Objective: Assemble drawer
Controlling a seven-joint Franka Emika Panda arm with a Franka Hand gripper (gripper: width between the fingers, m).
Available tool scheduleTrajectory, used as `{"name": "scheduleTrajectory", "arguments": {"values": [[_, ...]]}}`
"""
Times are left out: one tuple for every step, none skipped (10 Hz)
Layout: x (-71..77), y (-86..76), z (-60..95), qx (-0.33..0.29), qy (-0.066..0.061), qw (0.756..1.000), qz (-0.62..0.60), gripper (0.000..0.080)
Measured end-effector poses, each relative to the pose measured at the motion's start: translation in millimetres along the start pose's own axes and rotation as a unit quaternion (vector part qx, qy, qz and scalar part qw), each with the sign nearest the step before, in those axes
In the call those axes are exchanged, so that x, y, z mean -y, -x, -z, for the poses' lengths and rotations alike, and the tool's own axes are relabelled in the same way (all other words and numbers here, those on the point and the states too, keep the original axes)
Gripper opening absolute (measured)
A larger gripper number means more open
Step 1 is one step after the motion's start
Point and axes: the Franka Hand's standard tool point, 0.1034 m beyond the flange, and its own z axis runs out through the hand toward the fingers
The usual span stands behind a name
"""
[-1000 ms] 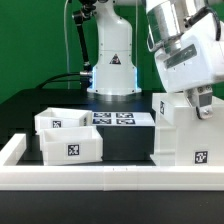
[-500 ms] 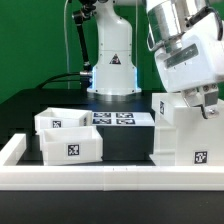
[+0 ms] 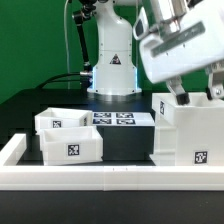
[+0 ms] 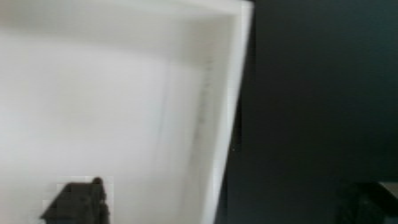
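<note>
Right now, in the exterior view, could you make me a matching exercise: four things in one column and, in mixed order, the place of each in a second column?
Things
1. housing
2. front tray
3. marker board
4. rail

Places
A. along the very front, from side to side
B. at the exterior view's left
C. at the exterior view's right
D. lying flat in the middle, toward the back

Pairs: 1-C, 2-B, 3-D, 4-A
</note>
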Motion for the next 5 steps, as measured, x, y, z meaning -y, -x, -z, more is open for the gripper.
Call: {"name": "scheduleTrajectory", "arguments": {"values": [[0.7,-3.9,13.4,0.0,-0.003,1.0,0.031,0.0648],[0.0,-5.4,24.7,-0.002,-0.006,0.999,0.047,0.0649],[0.1,-5.4,31.3,-0.004,-0.008,0.999,0.052,0.0649],[-0.4,-5.2,29.6,-0.004,-0.008,0.999,0.052,0.0649],[-1.4,-5.3,27.9,-0.003,-0.006,0.998,0.065,0.0649]]}}
